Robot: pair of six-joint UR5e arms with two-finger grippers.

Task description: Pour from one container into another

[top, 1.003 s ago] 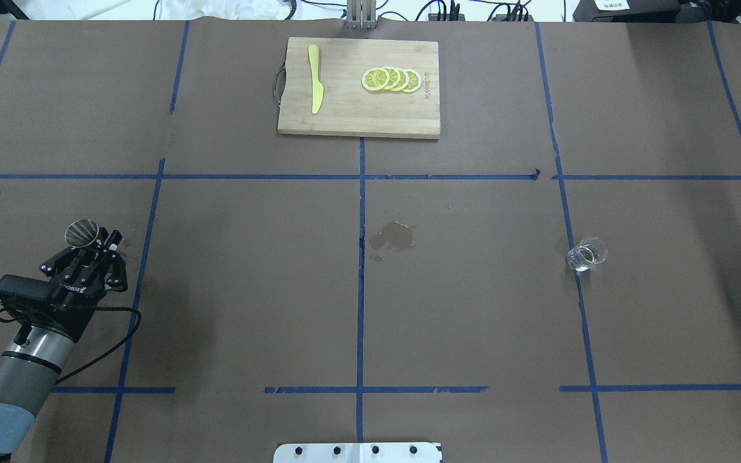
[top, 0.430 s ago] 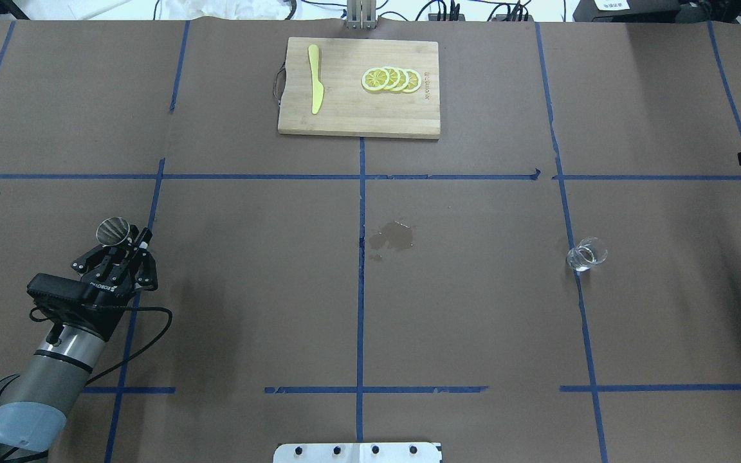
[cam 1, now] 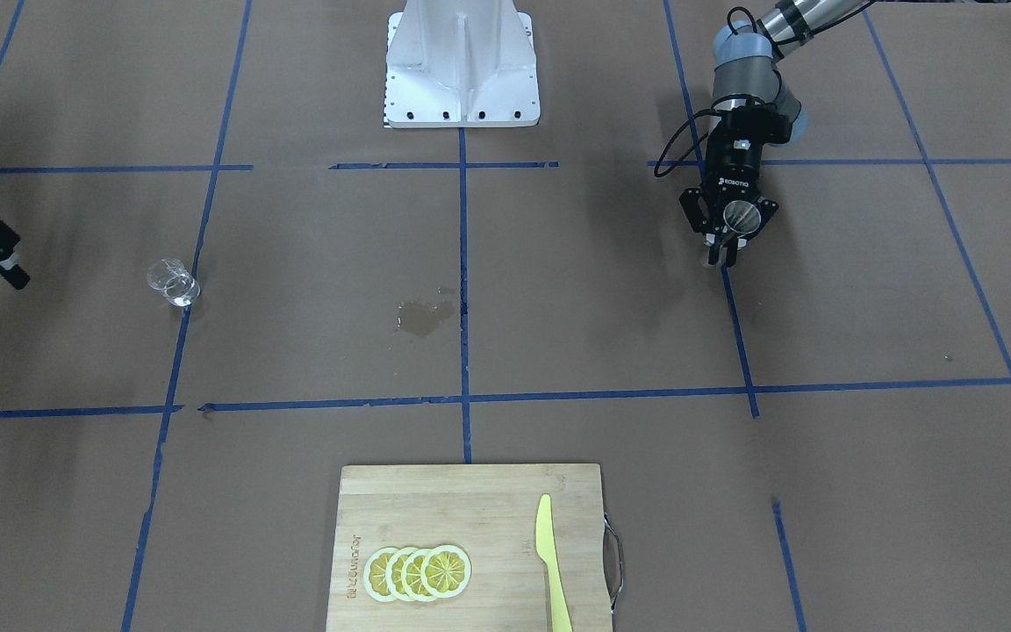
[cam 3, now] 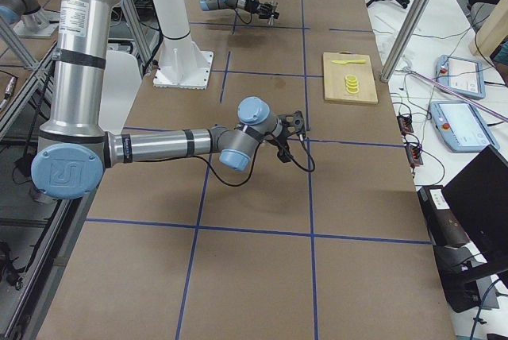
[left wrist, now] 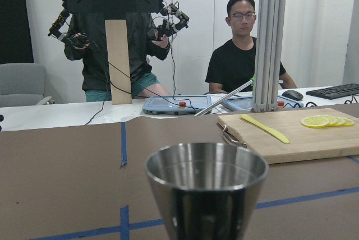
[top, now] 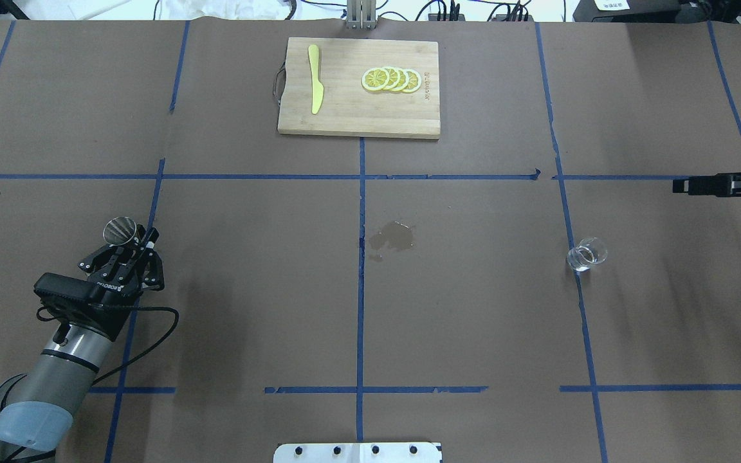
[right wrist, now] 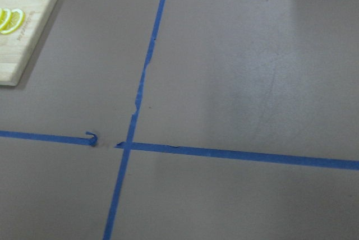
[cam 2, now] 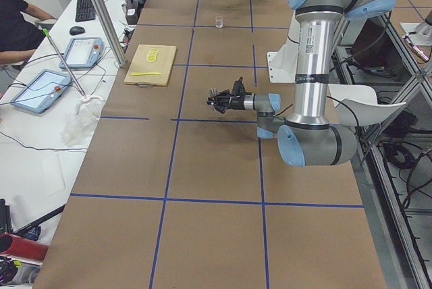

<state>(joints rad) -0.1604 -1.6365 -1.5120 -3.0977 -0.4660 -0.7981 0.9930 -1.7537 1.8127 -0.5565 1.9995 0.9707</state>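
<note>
Right gripper (top: 678,186) entered, pointing steeply down, spread apart; left gripper (top: 131,236), low, outstretched, grasps jigger (top: 119,229).

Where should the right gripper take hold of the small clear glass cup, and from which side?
Grip the small clear glass cup across its side wall, coming in level from the robot's right, where the right gripper is. It stands upright, and a side grip leaves its mouth free for pouring.
</note>
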